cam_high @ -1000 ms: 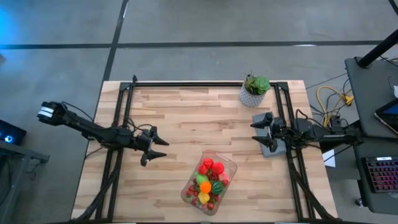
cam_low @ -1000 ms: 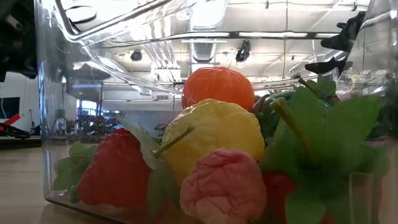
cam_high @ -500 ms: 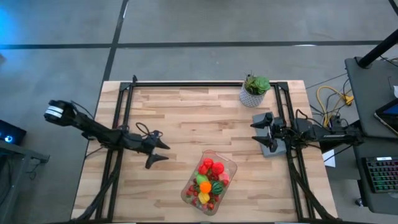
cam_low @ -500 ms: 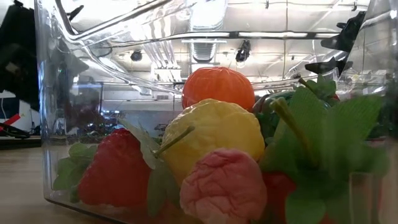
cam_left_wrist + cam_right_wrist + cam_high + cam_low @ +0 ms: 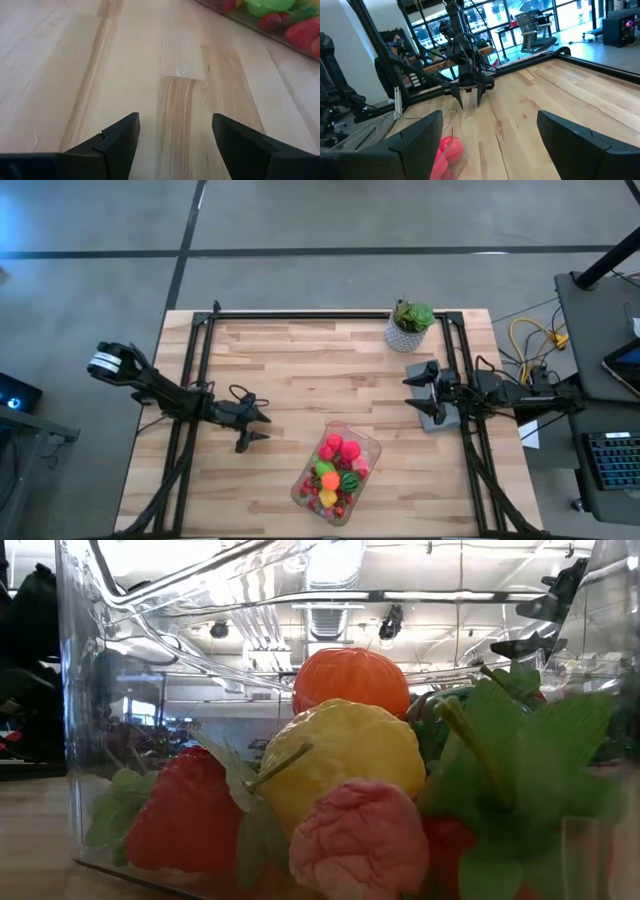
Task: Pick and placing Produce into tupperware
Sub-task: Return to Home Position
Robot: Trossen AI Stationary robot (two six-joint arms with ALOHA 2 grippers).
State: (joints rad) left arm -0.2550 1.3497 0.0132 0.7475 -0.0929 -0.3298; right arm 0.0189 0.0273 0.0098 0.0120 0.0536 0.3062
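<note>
The clear tupperware [image 5: 337, 473] stands near the table's front edge, right of centre. Produce fills it: an orange piece [image 5: 350, 680], a yellow one [image 5: 345, 758], a pink one [image 5: 355, 840], a red berry [image 5: 185, 815] and green leaves. My left gripper [image 5: 262, 428] is open, low over bare wood to the left of the tupperware, tipped nose down, with nothing between its fingers [image 5: 120, 142]. The tupperware's corner [image 5: 260, 17] shows ahead of it. My right gripper [image 5: 408, 392] waits open and level at the table's right side, above a grey slab [image 5: 436, 418].
A potted green plant [image 5: 410, 325] stands at the far right of the table. Black frame rails [image 5: 200, 370] run along the table's left, right and far sides. Bare wood lies between the two grippers and behind the tupperware.
My left gripper has sunk toward the table and tipped its nose downward, shifting a little toward the tupperware. Its fingers have stayed open. The tupperware and the produce have kept still.
</note>
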